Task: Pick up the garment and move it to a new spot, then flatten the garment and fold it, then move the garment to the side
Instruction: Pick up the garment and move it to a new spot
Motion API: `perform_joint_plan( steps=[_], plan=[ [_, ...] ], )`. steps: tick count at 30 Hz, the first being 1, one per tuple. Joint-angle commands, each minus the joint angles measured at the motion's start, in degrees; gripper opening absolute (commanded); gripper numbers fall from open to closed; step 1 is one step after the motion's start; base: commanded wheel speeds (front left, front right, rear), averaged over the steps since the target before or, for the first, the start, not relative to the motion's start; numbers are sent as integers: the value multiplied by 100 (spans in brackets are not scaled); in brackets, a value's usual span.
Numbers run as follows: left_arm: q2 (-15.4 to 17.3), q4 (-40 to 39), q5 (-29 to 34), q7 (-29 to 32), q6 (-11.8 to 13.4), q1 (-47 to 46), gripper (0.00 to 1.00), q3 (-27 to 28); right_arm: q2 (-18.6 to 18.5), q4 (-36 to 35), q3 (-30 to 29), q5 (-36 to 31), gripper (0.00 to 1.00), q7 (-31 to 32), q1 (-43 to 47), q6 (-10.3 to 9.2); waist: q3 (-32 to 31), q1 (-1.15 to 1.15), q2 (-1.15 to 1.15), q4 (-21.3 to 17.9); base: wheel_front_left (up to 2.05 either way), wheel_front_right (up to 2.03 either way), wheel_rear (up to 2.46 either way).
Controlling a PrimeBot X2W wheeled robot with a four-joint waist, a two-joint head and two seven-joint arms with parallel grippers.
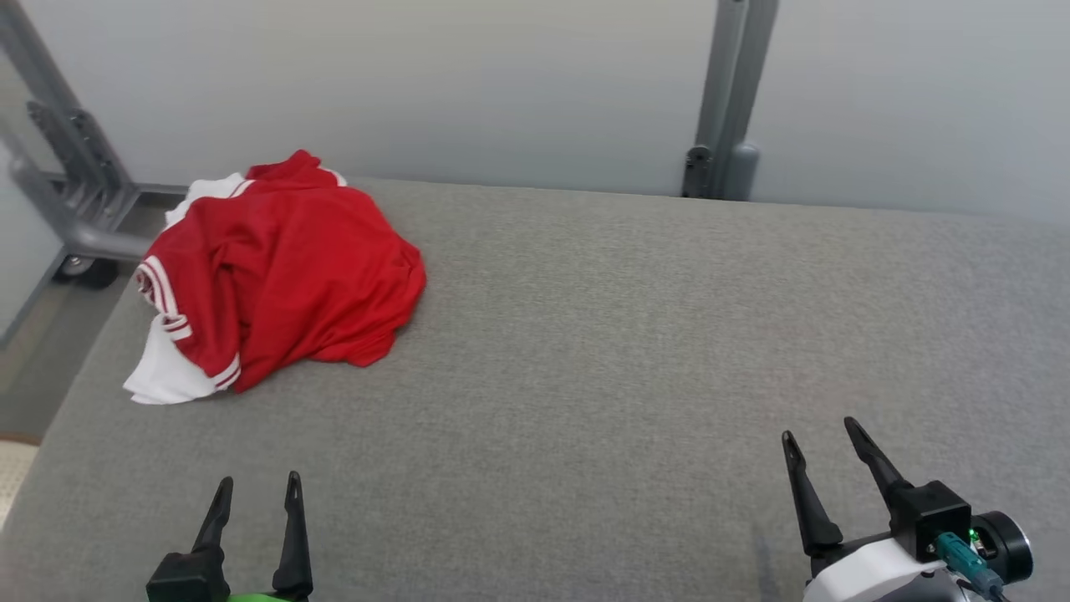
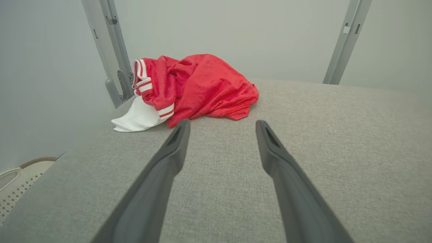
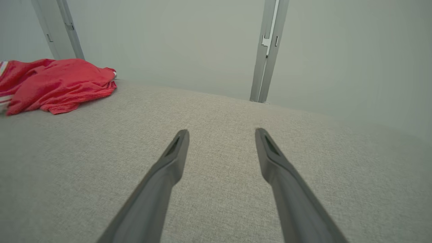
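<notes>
L gripper (image 1: 259,478) spread wide, empty, low over the near edge of the grey table (image 1: 602,334). R gripper (image 1: 819,428) same: wide, nothing held. Red-and-white garment (image 1: 284,267) lies crumpled at the far left corner, well apart from both. Maybe a jersey, too bunched to tell.

The head camera looks down across the grey surface (image 1: 585,376); 2 wrist cameras skim low along it toward the back wall (image 2: 236,33), all 3 sharing the red garment (image 1: 284,267).
</notes>
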Motion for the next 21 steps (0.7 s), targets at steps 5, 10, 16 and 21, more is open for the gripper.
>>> perform_joint_plan(
  steps=[5, 10, 16, 21],
  plan=[
    [21, -74, 20, -4, 27, 167, 100, 155, 16, 35, 333, 61, 100, -19, -139, 0, -153, 0, 0, 1479, 0, 0, 0],
    [21, -122, -175, -4, 63, 80, 100, 80, -51, 96, 540, 94, 100, -19, -278, -1, -38, 0, 0, 1590, 0, 0, 0],
    [17, 499, -638, -4, 5, -687, 100, -295, -273, 59, 657, 37, 100, -19, -421, -2, 471, 0, 0, 1332, 0, 0, 0],
    [18, 1530, -1222, 39, 99, -1917, 100, -386, -588, -22, 725, 21, 100, -19, -772, -2, 1231, 0, 0, 785, 0, 0, 0]
  ],
)
